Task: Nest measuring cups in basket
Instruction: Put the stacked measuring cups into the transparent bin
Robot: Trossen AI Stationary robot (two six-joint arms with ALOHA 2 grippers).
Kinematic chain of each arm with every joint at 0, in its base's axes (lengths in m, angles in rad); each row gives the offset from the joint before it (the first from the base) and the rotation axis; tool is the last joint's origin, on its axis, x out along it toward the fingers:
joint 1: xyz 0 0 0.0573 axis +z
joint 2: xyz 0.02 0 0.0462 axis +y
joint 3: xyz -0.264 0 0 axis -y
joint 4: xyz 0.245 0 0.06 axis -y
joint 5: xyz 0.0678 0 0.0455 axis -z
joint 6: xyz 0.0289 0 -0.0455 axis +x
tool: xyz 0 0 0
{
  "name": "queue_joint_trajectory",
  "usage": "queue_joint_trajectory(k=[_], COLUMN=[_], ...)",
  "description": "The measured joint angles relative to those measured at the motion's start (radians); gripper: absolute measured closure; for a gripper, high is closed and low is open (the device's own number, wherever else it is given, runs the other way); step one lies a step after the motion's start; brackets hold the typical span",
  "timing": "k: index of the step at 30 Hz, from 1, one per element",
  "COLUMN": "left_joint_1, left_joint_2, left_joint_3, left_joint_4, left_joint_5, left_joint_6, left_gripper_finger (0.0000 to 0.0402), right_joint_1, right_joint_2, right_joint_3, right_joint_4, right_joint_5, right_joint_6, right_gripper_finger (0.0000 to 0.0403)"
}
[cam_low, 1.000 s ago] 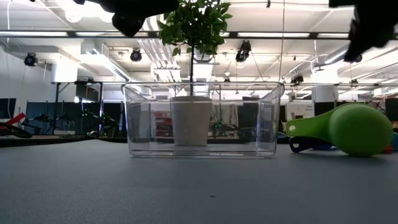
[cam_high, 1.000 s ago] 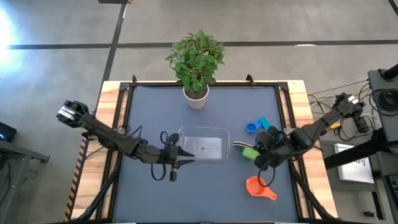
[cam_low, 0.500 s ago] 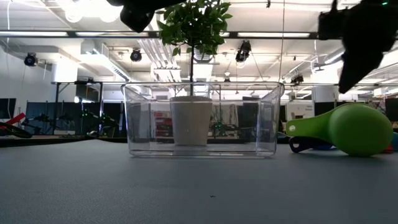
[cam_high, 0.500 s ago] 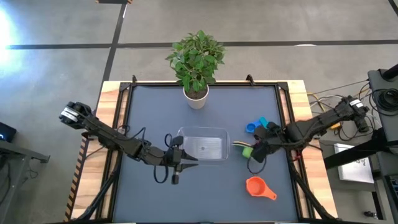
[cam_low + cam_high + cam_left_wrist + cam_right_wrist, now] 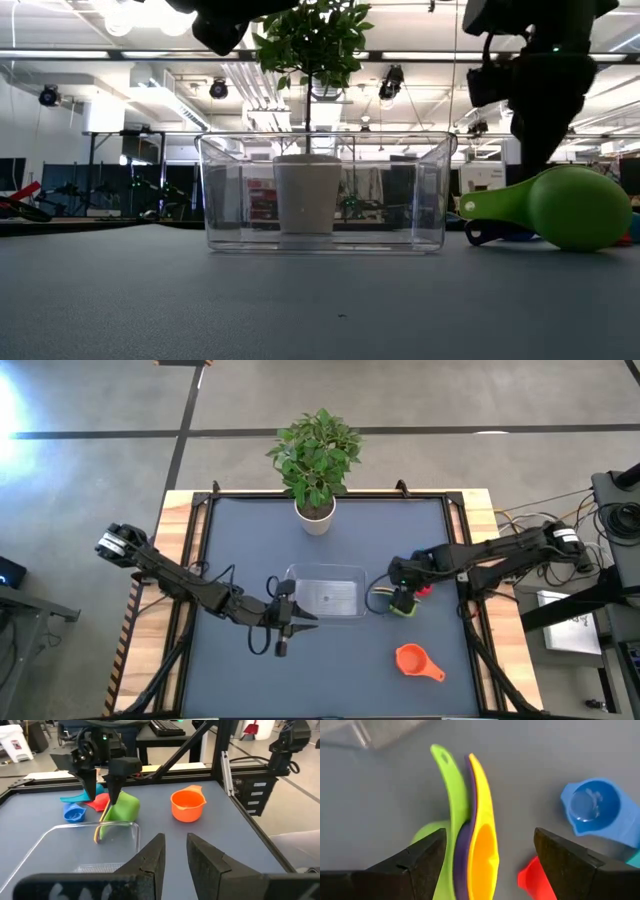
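The clear basket (image 5: 325, 569) stands mid-table. Right of it a green cup (image 5: 451, 815) lies on its side with a purple cup (image 5: 470, 820) and a yellow cup (image 5: 482, 840) nested in it, their handles pointing toward the basket. My right gripper (image 5: 490, 870) hovers open over this stack (image 5: 402, 607), one finger on each side, pointing steeply down. Blue (image 5: 592, 805), red (image 5: 535, 880) and teal (image 5: 75, 798) cups lie just beyond it. An orange cup (image 5: 415, 660) rests nearer the front. My left gripper (image 5: 175, 845) hangs by the basket's near-left corner, a narrow gap between its fingers, holding nothing.
A potted plant in a white pot (image 5: 315, 515) stands at the table's far edge behind the basket. Bare grey tabletop (image 5: 330, 670) stretches in front of the basket and along the table's left half.
My right gripper has swung from near the orange cup toward the table's far-left, sunk lower over the green stack, and opened. The cups and the basket have stayed where they were.
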Motion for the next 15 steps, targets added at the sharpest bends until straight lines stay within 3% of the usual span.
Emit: queue_joint_trajectory(k=[4,15], left_joint_1=[0.0,-0.001], left_joint_2=[0.0,0.0], left_joint_3=[-0.002,-0.005], left_joint_4=[-0.001,-0.006], left_joint_5=[0.014,0.014], left_joint_6=[0.007,0.011], left_gripper_finger=[0.0339,0.0339], right_joint_1=[0.028,0.043], right_joint_2=[-0.041,-0.118], right_joint_3=[-0.006,-0.088], right_joint_4=[0.001,0.001], right_joint_5=[-0.044,-0.046], right_joint_6=[0.027,0.109], right_gripper_finger=[0.0124,0.014])
